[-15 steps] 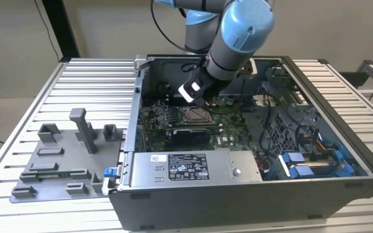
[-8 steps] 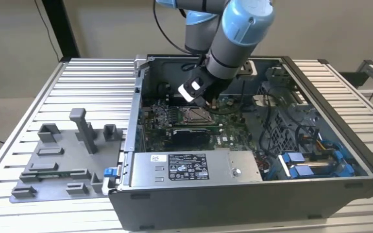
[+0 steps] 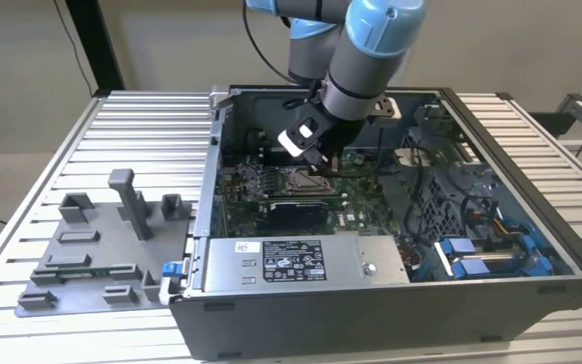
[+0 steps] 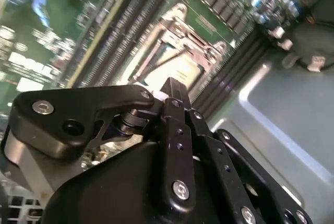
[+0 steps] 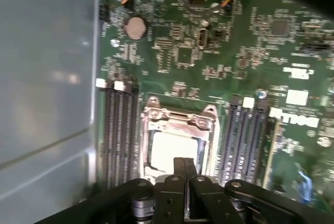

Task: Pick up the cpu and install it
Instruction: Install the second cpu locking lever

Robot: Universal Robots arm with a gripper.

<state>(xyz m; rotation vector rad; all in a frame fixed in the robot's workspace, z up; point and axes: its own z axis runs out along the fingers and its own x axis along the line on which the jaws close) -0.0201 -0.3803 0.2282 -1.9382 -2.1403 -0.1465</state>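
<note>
- The ribbed silver aluminium table (image 3: 139, 125) carries everything in the exterior view.
- The open dark grey metal computer case (image 3: 533, 250) lies on its side on that table, towards the exterior view's right, its inside facing up.
- The grey and light-blue robot arm (image 3: 367, 57) reaches down from above into the case.
- The grey plastic fixture plate with upright blocks (image 3: 94, 254) lies on the table just beside the case, on the exterior view's left.
- The silver box-shaped power supply with a white label (image 3: 301, 262) sits along the near wall of the case.
- The green motherboard (image 5: 235, 57) lies flat on the case floor, with dark memory slots on both sides of the socket.
- The black gripper (image 5: 184, 169) hovers just above the socket with its two fingers pressed together and nothing between them; it shows in both wrist views (image 4: 172, 96).
- The square socket with a silvery metal frame (image 5: 177, 125) sits mid-board, directly below the fingertips.
- The cpu (image 5: 172, 148), a flat square chip with a pale silvery top, lies inside the socket frame, partly hidden by the fingertips.
</note>
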